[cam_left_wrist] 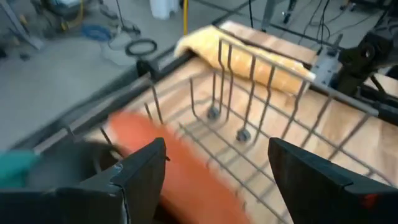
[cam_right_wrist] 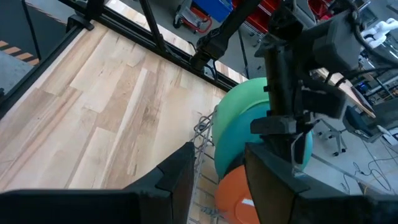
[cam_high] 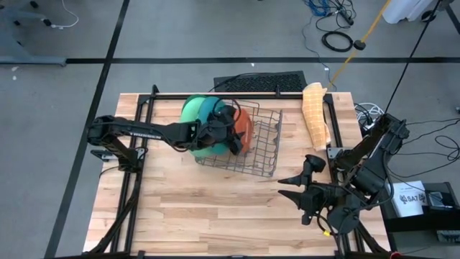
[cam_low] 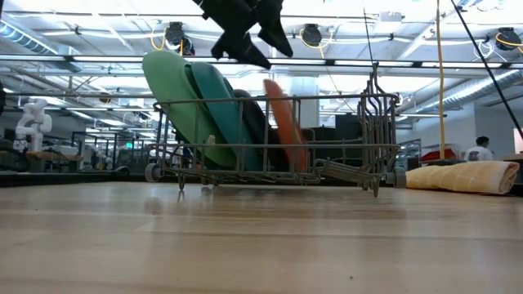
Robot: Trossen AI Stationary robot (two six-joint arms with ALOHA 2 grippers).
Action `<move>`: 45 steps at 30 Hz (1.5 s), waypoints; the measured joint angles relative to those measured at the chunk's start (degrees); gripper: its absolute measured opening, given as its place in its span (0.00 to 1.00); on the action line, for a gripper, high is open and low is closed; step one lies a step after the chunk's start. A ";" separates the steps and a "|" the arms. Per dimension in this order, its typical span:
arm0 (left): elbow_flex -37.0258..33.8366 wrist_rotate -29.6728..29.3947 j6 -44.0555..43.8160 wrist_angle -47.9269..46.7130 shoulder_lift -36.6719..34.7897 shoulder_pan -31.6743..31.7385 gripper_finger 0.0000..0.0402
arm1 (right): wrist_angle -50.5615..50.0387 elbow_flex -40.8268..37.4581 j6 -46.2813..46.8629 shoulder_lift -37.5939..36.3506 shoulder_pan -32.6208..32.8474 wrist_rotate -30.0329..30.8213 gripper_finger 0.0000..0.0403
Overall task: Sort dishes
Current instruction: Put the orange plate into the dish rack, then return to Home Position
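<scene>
Four plates stand on edge in the grey wire rack [cam_high: 262, 147], all leaning the same way: a light-green one [cam_low: 167, 86], a teal one [cam_low: 214, 106] against it, a black one next to that, and a smaller orange-red one [cam_low: 282, 118] a slot apart. My left gripper [cam_low: 245, 51] hangs open just above the rack and clear of the plates. In the left wrist view, the orange-red plate [cam_left_wrist: 177, 171] lies below the gap between its fingers. My right gripper [cam_high: 282, 185] waits open over bare table near the right side, with nothing between its fingers.
A rolled yellow cloth [cam_high: 315, 115] lies at the table's far right, beside the rack. A black mat [cam_high: 262, 83] sits at the far edge. The rack's right half holds no plates. Bare wood stretches along the near side of the table [cam_high: 215, 216].
</scene>
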 joint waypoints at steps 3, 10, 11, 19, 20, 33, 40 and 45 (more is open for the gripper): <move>1.43 -1.45 3.55 0.41 -0.08 -0.28 0.69 | -0.01 0.00 0.15 0.00 -0.36 0.00 0.33; 4.04 -6.45 14.10 0.02 -0.08 -1.62 0.69 | -0.12 0.00 0.22 0.00 -0.50 0.02 0.33; 4.45 -7.09 15.64 -0.09 -0.43 -1.95 0.69 | -0.29 0.02 0.22 0.00 -0.50 0.15 0.33; 5.34 -10.08 25.26 0.01 -11.10 -5.53 0.60 | 0.41 -0.90 -1.32 -0.28 -0.74 5.89 0.32; 4.94 -10.10 26.49 0.06 -13.11 -6.09 0.56 | 0.46 -1.40 -1.38 -0.45 -0.78 6.10 0.30; -21.92 -3.25 36.46 15.79 -40.73 -12.81 0.01 | 35.39 -21.15 -23.86 -12.16 -14.27 -16.51 0.00; -41.39 -3.69 34.94 28.70 -52.63 -12.78 0.00 | 44.14 -40.12 -20.85 -30.63 -20.80 -21.23 0.00; -47.42 -3.74 31.57 27.62 -58.59 -12.76 0.00 | 44.75 -51.73 -18.15 -46.49 -22.53 -21.27 0.00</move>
